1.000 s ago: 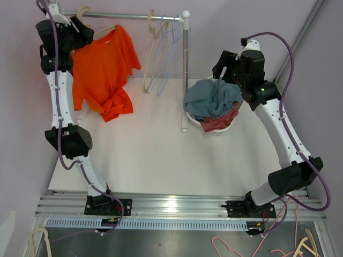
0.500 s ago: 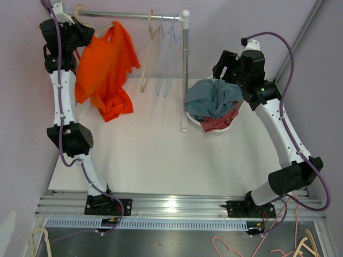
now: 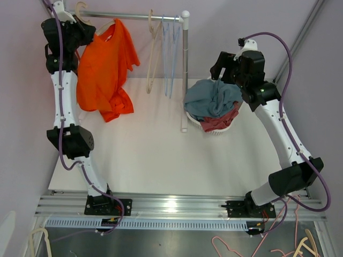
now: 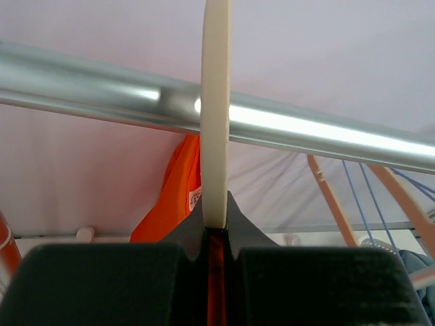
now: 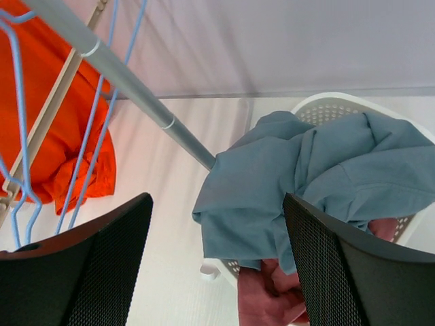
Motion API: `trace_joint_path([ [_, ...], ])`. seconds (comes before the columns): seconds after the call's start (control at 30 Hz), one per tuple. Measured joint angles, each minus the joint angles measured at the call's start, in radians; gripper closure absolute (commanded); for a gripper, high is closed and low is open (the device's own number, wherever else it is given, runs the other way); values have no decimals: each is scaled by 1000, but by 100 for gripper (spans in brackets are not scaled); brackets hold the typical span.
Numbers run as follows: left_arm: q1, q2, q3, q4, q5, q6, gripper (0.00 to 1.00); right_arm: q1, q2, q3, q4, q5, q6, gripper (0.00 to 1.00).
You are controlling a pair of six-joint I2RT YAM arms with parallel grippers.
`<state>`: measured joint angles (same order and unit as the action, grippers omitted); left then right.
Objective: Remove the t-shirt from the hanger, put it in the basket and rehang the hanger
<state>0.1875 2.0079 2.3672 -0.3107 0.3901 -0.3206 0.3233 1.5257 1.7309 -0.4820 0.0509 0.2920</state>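
An orange t-shirt (image 3: 104, 69) hangs from a cream hanger (image 3: 81, 9) at the left end of the rail (image 3: 134, 16). Its lower part is bunched above the table. My left gripper (image 3: 80, 29) is up by the rail, shut on the hanger just under its hook. In the left wrist view the cream hanger (image 4: 215, 102) rises from between my shut jaws (image 4: 215, 217) and crosses the rail (image 4: 306, 132), with the orange t-shirt (image 4: 177, 197) behind. My right gripper (image 3: 221, 68) hangs open over the basket, holding nothing (image 5: 216, 204).
Empty cream and blue hangers (image 3: 163, 53) hang on the rail near its post (image 3: 185, 69). A white basket (image 3: 214, 128) at the right holds a grey-blue garment (image 5: 292, 176) over a red one (image 5: 272, 299). The white table (image 3: 150, 155) lies below.
My left gripper has shut on the hanger and risen slightly. The t-shirt has swung and turned more edge-on; the empty hangers have swung right. The right arm barely moved.
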Motion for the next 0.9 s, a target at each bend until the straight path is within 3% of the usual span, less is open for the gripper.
trace_joint_path([
  [0.27,-13,-212,-137,52,-43,-21,99,45,-42,-47,84,-90,-89,16],
  [0.47,-32,-280,-163,-21,-130,-21,99,83,-76,-75,176,-294,-137,16],
  [0.7,-116,-511,-488,-29,-345,-23,99,346,-77,-119,250,-464,-208,9],
  [0.9,-162,-713,-649,-56,-472,-53,99,532,-57,-186,383,-538,-177,7],
])
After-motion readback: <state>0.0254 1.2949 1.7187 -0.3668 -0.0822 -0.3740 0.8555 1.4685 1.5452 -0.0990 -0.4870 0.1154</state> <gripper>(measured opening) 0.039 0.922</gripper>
